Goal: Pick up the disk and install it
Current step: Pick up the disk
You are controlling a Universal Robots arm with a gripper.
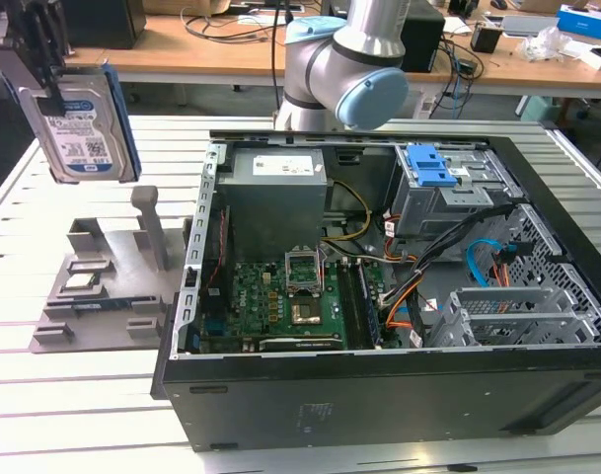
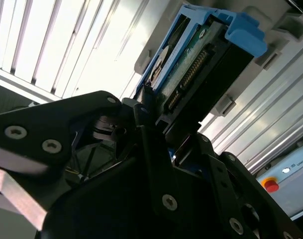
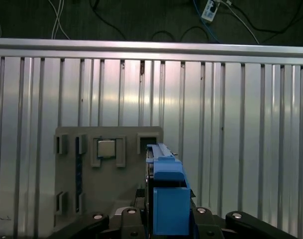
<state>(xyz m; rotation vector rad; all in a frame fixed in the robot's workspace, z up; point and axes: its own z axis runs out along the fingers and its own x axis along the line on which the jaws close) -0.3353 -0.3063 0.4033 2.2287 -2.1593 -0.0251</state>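
Exterior view | disk point(image 1: 83, 123) upright, hanging above grey fixture point(image 1: 103, 286) | jaws pinching its upper end

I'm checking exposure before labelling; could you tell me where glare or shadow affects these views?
Second wrist view: glare washes out the slatted table, and the gripper holding the disk is in deep shadow. First wrist view: even light, one bright band across the table. Exterior view: even light, computer case interior shaded.

Bright even light, soft shadows — glaring table point(image 2: 66, 40)
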